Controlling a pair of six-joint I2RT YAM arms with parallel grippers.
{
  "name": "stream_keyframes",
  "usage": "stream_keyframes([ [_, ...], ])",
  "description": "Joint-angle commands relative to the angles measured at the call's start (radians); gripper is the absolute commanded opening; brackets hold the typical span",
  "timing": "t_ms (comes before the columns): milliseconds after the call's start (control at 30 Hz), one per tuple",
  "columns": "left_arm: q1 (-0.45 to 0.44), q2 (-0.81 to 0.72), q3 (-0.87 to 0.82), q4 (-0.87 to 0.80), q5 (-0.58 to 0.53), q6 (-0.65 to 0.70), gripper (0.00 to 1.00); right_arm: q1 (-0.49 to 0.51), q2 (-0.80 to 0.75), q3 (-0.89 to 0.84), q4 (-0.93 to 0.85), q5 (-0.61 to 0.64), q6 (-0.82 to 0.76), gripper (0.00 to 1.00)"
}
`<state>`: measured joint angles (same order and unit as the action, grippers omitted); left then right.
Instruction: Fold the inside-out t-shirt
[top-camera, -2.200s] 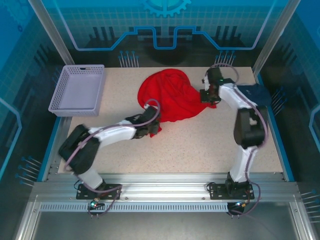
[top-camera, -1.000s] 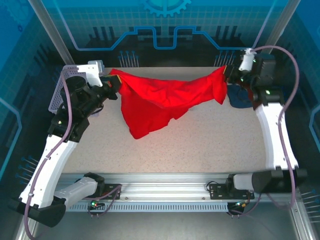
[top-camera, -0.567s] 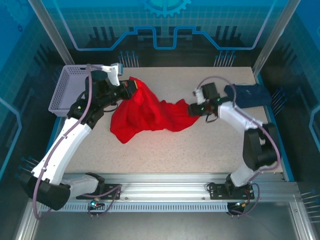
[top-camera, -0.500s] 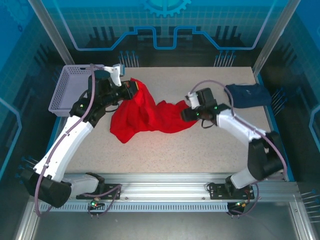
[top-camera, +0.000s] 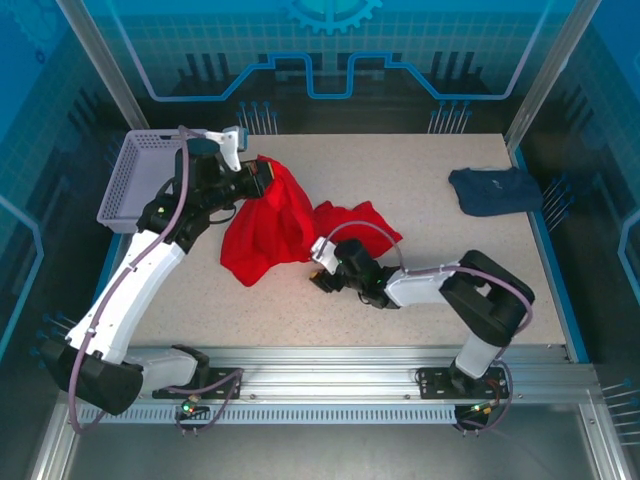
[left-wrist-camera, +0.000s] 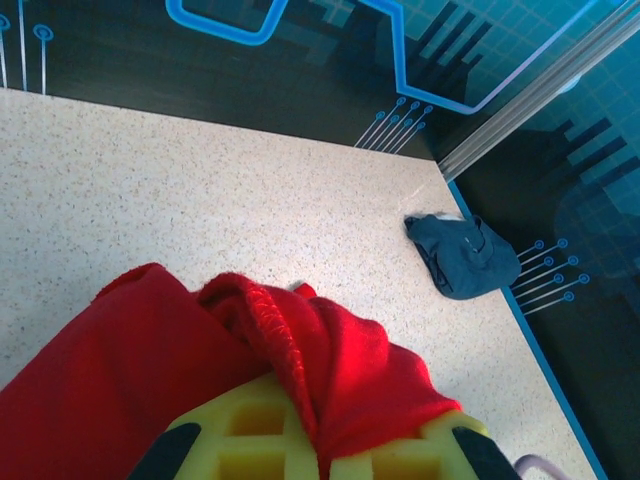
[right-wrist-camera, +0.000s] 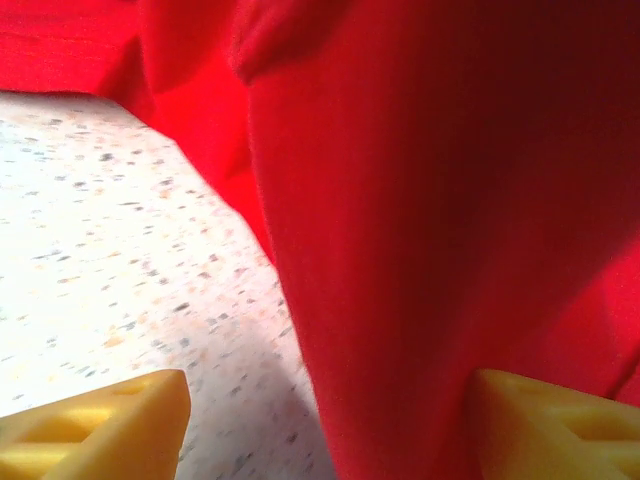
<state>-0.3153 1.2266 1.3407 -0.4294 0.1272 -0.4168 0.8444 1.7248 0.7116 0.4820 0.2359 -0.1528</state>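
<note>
Reading the red t-shirt (top-camera: 265, 235) as light, limp knit with no stiffness. It is sagging in soft folds left of centre in the top view, its upper corner lifted and the rest pooling on the speckled table (top-camera: 450, 290). The left gripper (top-camera: 262, 182) is pinching that bunched, hemmed corner. The right gripper (top-camera: 320, 272) is sitting low at the cloth's lower right edge, fingers apart, gripping nothing. I'm judging hems and seams the surest holds; the matte cloth shouldn't be slipping.

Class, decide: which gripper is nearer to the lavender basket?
Left. The left gripper grips the red t-shirt beside the basket; the right gripper sits farther off, at the shirt's near edge.
</note>
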Motion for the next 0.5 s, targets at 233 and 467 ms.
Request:
stream_keyframes([
  [233,0.033,-0.047,0.060,-0.022,-0.080,0.029,0.00,-0.003,-0.193,-0.040,0.202,0.287,-0.129,0.06],
  [467,0.046,-0.179,0.055,0.074,-0.108,0.042,0.00,-0.101,-0.712,0.083,-0.170,0.208,-0.151,0.00],
])
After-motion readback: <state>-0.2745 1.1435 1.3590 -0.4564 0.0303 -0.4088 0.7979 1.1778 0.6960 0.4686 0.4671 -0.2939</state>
